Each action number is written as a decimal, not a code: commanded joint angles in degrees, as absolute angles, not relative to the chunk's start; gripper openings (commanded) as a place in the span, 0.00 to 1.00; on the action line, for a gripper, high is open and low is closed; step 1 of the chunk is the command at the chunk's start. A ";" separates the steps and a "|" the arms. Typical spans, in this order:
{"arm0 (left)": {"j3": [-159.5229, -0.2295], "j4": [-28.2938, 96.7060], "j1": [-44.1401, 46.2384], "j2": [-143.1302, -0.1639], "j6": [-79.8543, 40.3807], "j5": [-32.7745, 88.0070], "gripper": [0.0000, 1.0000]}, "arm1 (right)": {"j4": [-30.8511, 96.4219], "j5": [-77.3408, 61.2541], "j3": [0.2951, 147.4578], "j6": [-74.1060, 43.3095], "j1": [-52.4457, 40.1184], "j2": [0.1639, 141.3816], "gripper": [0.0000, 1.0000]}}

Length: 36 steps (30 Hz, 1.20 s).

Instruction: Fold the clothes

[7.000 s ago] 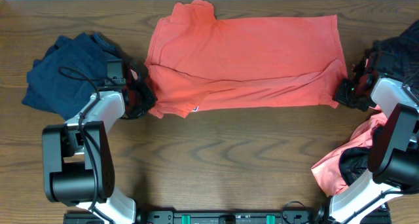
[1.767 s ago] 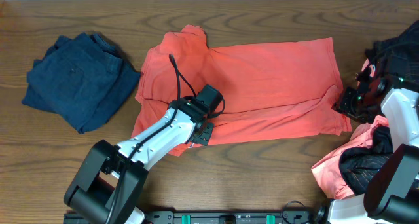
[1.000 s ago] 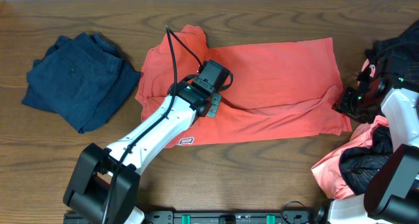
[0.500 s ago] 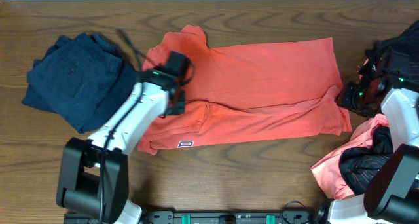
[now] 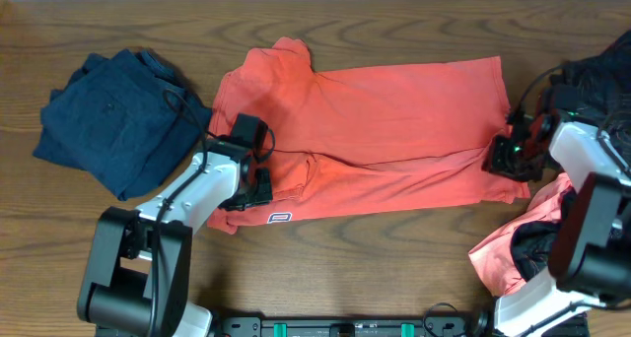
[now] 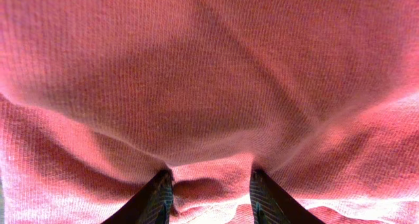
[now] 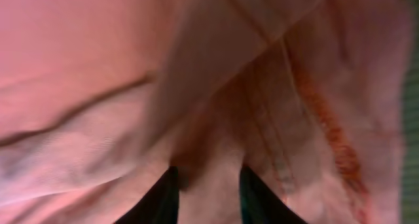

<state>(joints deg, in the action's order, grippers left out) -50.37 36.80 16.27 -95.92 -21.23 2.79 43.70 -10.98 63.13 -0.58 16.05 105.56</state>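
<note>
Both claws on shirt [image 5: 375,130] (overhead: orange shirt)

Dark brown wood-grain tabletop [image 5: 375,258], pretty evenly lit, with a thin pale strip running along its far edge.

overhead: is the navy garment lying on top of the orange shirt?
No. The folded navy garment sits on the bare wood left of the orange shirt, with a strip of table visible between them.
</note>
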 commanded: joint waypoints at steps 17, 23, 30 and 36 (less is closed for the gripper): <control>-51.27 44.88 16.05 -90.21 -18.09 0.43 0.60 | 53.82 -0.86 63.29 -9.39 16.80 102.87 0.32; -67.16 43.11 13.69 -91.00 -13.50 0.69 0.79 | 48.66 -15.03 64.10 -2.00 15.55 93.60 0.45; -79.11 32.51 9.82 -101.54 -7.09 0.91 0.90 | 47.81 -26.24 64.10 1.02 15.25 86.85 0.87; -84.60 20.69 8.03 -113.23 -1.45 5.02 0.92 | 48.29 -27.49 64.05 0.93 15.11 86.63 0.99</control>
